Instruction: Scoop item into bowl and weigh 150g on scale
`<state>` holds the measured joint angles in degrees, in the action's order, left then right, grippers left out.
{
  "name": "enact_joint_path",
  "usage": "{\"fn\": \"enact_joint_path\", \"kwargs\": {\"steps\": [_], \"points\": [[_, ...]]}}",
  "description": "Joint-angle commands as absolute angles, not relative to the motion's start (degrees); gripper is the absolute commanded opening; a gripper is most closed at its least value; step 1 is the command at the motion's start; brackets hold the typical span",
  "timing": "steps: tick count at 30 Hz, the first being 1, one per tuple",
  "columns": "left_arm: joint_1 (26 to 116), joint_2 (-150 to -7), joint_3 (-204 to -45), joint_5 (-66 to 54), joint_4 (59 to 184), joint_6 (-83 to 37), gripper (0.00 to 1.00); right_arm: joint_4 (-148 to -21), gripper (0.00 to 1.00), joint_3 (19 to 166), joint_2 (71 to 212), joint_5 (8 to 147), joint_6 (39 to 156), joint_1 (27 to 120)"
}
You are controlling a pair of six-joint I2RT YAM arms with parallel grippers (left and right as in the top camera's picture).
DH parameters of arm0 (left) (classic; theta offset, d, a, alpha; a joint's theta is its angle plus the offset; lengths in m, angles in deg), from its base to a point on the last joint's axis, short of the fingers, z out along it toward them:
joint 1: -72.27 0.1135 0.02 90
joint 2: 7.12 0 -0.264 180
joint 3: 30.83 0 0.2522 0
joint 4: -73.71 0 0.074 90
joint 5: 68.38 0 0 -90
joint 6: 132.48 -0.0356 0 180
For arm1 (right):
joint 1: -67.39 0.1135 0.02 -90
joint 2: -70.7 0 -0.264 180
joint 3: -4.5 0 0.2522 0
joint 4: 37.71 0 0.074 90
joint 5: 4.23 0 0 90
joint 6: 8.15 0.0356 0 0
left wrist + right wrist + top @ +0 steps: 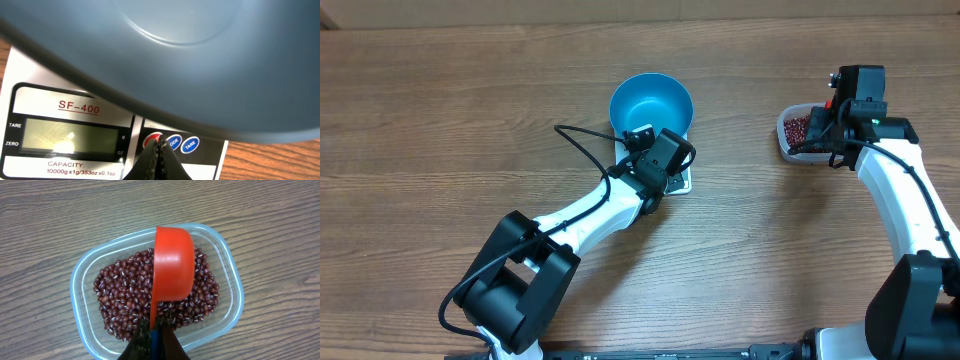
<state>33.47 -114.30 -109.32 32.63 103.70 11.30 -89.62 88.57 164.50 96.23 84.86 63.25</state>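
The blue bowl (651, 103) stands on the white scale (682, 184), and its inside (200, 60) fills the top of the left wrist view. My left gripper (665, 165) is shut and holds nothing. Its tips (160, 142) rest at the red button (151, 138) on the scale's front panel (75, 107), beside a display showing no digits. My right gripper (154, 328) is shut on the thin handle of a red scoop (173, 262). The scoop hangs rounded back up over the red-brown beans (125, 292) in a clear tub (80, 275), seen at the right (783, 128) in the overhead view.
Blue MODE (173, 142) and TARE (190, 145) buttons sit just right of the red one. The left arm's black cable (582, 150) loops over the wooden table (440, 120) left of the bowl. The right arm (905, 200) runs down the right side.
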Motion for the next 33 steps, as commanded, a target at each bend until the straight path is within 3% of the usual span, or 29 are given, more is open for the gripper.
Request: {"fn": "enact_joint_path", "kwargs": {"steps": [1, 33], "points": [[33.25, -115.61, -109.02, 33.22, 103.44, 10.18, 0.04, -89.03, 0.04, 90.75, 162.67, 95.97, 85.34, 63.11], [33.25, -118.41, -109.02, 32.06, 101.51, 8.91, 0.04, -89.10, 0.04, 90.75, 162.67, 95.97, 85.32, 63.14]]}}
